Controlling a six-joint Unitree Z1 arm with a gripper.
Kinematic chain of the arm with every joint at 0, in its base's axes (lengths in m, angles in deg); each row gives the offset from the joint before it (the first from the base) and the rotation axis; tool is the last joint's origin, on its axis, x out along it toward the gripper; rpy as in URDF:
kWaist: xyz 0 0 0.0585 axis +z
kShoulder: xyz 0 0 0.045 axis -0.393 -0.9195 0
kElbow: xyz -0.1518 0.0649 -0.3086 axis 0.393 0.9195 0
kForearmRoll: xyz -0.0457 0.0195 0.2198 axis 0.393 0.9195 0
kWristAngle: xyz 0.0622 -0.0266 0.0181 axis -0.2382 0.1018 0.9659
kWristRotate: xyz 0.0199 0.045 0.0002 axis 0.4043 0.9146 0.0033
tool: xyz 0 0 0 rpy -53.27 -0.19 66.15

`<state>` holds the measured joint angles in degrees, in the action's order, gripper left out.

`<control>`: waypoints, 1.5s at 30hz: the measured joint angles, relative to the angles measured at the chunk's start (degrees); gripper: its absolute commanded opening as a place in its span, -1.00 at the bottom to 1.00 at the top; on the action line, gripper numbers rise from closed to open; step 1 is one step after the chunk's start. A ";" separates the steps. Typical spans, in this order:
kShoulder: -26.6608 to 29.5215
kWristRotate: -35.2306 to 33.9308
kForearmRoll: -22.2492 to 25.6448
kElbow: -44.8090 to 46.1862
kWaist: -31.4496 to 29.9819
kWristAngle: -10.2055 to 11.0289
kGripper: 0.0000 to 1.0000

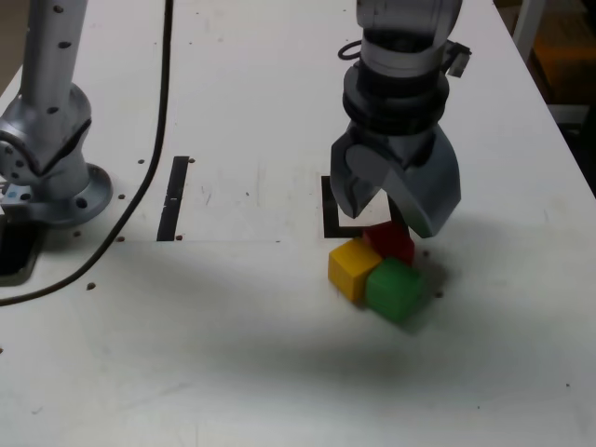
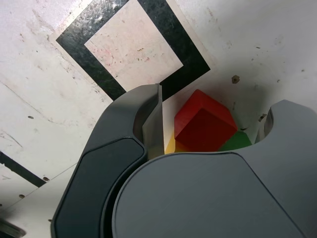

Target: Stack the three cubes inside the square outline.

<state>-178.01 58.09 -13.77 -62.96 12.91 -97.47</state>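
No cube is stacked, and none stands inside the square outline (image 2: 132, 45); its white middle is bare in the wrist view. All three cubes sit on the bench (image 1: 279, 372) in a tight cluster just outside the outline, at its corner toward the exterior view's lower right. The red cube (image 2: 204, 122) lies nearest the outline, close against the black frame. The yellow cube (image 1: 353, 266) and the green cube (image 1: 397, 288) sit side by side, touching, on the camera side of the red one. The whole task therefore remains: judged from this layout, one cube must go into the outline as a base and the other two on top of it.

The claw (image 1: 394, 200) hangs directly over the cluster with its jaws spread. In the wrist view the red cube shows in the gap between them, but no jaw presses on it; nothing is held.

Obstructions: the cubes are packed together, so a jaw descending beside the red cube is likely to strike the yellow or green one and shift it.

Other items: a thin black strip (image 1: 173, 197) on the bench well to the exterior view's left, a black cable (image 1: 149, 177) curving past it, and the arm base (image 1: 51, 163) at the far left.
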 measured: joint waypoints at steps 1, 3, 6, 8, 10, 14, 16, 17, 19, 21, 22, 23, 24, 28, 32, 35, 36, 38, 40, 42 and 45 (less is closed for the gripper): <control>-0.21 -0.04 -0.09 0.00 0.00 -0.09 0.57; -0.81 -0.10 -0.33 0.00 0.00 -0.27 0.57; -1.35 -0.10 -0.86 0.15 -0.02 -0.53 0.57; -1.50 -0.10 -1.14 0.39 -0.06 -0.66 0.57; -1.82 -0.10 -1.33 0.58 -0.11 -0.75 0.57; -2.13 -0.10 -1.63 0.92 -0.12 -0.85 0.57; -2.18 -0.10 -1.82 1.28 -0.12 -0.86 0.57; -2.31 -0.10 -1.89 1.44 -0.12 -0.88 0.57; -2.40 -0.10 -2.19 1.52 -0.12 -0.94 0.57; -2.59 -0.10 -2.41 1.59 -0.12 -1.09 0.57; -2.77 -0.10 -2.58 1.65 -0.12 -1.14 0.57; -2.98 -0.10 -2.82 1.74 -0.12 -1.17 0.57; -3.17 -0.10 -2.97 1.83 -0.12 -1.21 0.57; -3.85 -0.10 -3.51 1.92 -0.12 -1.32 0.57; -4.39 -0.10 -4.03 1.97 -0.12 -1.33 0.57; -4.60 -0.10 -4.47 2.07 -0.12 -1.33 0.50; -4.69 -0.10 -4.65 2.08 -0.12 -1.32 0.47; -4.92 -0.10 -4.96 2.09 -0.12 -1.31 0.39; -5.03 -0.10 -5.05 2.13 -0.12 -1.30 0.28; -5.07 -0.12 -5.29 2.16 -0.12 -1.30 0.18; -5.07 -0.16 -5.63 2.23 -0.10 -1.30 0.05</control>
<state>-183.08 57.92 -19.41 -60.73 12.81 -98.77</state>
